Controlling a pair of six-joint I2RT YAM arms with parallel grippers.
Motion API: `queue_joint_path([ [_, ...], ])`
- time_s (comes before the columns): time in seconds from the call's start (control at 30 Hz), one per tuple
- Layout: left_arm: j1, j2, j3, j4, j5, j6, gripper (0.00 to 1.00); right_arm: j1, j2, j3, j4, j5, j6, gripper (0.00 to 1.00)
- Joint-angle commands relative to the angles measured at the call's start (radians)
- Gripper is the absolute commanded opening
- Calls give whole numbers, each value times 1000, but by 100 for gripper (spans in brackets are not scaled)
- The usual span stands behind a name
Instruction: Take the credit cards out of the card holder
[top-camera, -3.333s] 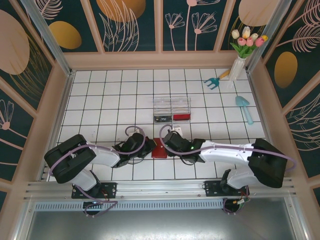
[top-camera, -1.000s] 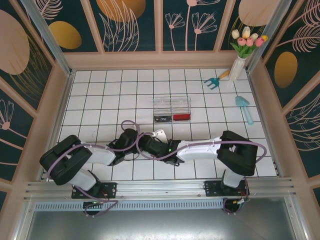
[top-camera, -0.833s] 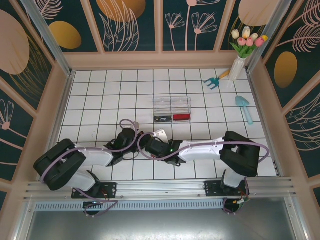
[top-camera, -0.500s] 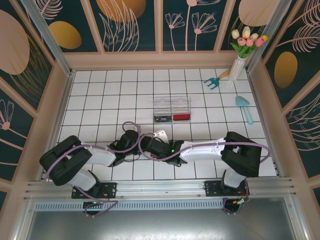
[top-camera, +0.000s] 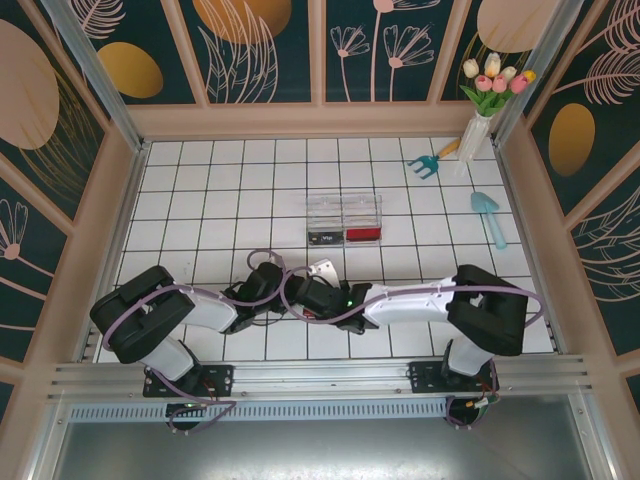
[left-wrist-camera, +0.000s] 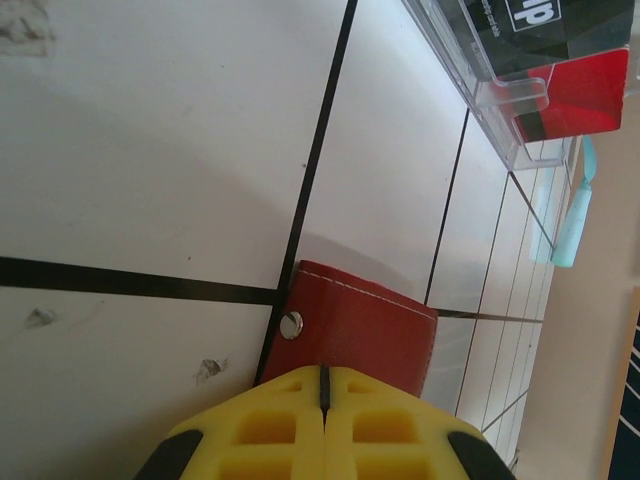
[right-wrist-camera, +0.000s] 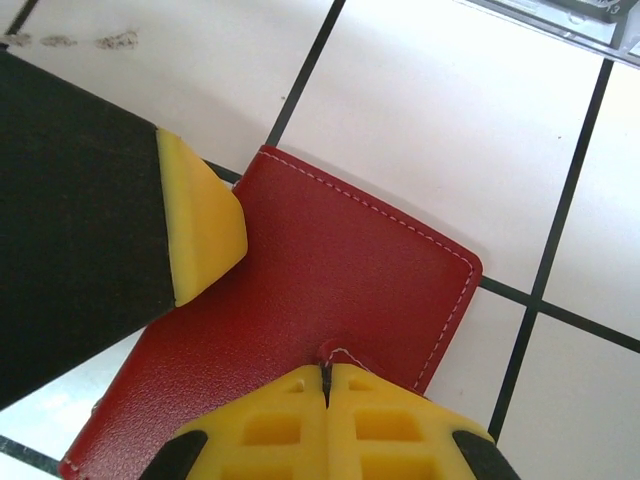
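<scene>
Overhead, both arms reach inward over the white tiled table (top-camera: 200, 200), and the left gripper (top-camera: 281, 298) and right gripper (top-camera: 299, 300) meet tip to tip near the front middle. A clear plastic tray (top-camera: 345, 219) sits well beyond them.

Seen from the left wrist, the left gripper (left-wrist-camera: 323, 398) has its yellow fingers pressed together, their tips over the near edge of the dark-red card holder (left-wrist-camera: 365, 325), which lies flat and folded on the tiles, a metal snap stud (left-wrist-camera: 291, 324) at its corner. The clear plastic tray (left-wrist-camera: 470, 75) holds black and red pieces.

Seen from the right wrist, the right gripper (right-wrist-camera: 326, 392) is closed on the little red tab (right-wrist-camera: 340, 353) of the card holder (right-wrist-camera: 330, 265). The left gripper (right-wrist-camera: 205, 215) rests its yellow tip on the holder's left part.
</scene>
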Motion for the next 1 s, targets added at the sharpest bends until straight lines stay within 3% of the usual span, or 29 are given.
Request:
queue_joint_path([
  [0.0, -6, 24, -24, -178, -65, -42, 0, -4, -80, -43, 16, 17, 45, 0],
  [0.3, -6, 33, -28, -193, -84, -50, 0, -76, -237, -182, 36, -3, 139, 0],
  [0.53, -6, -101, 0, -170, -64, 38, 0, -122, -446, -279, 139, -121, 146, 0],
  [0.7, -4, -304, 64, -377, -171, 160, 28, -127, -497, -241, 171, -191, 130, 0],
  [0.8, 0, -429, 78, -483, -239, 224, 54, -127, -461, -193, 191, -223, 122, 0],
  [0.97, 4, -593, 53, -569, -291, 267, 54, -126, -374, -121, 218, -245, 115, 0],
])
